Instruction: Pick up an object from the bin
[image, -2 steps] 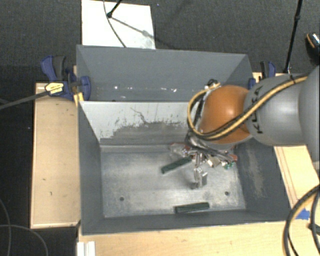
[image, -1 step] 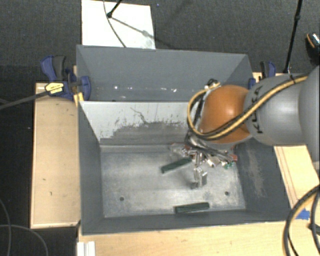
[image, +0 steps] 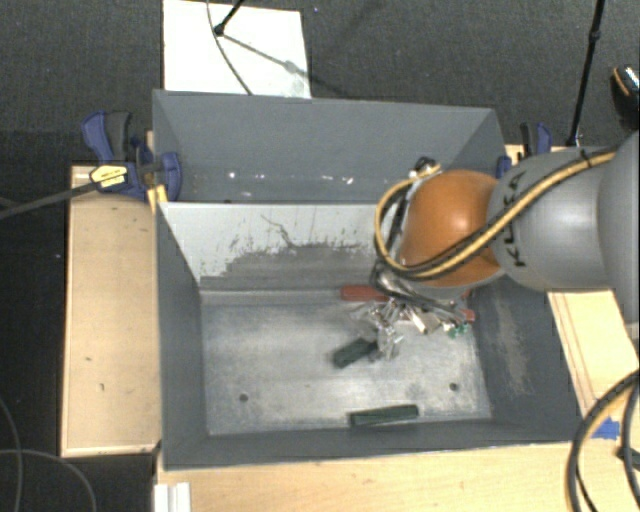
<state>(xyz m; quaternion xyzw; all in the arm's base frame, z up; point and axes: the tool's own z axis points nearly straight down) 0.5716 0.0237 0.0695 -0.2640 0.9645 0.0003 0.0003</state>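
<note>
Three loose things: dark green block (image: 352, 354) at centre, dark bar (image: 383, 416) low centre, reddish strip (image: 356, 293) above.
Gripper (image: 386, 336): low at block's right end; whether open or closed, cannot tell.
Progress: nothing lifted yet, it seems; grasp and raise remain.

Dark oblong block (image: 350, 354), lying askew

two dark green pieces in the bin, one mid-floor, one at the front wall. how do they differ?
Place: the mid-floor piece lies right beside the hand; the front piece lies apart from it, against the front wall of the bin. Pose: the mid-floor piece is angled, the front piece runs along the wall. Shape: the front piece looks longer and slimmer, the mid-floor piece stubbier. Both are dark green and lie flat.
</note>
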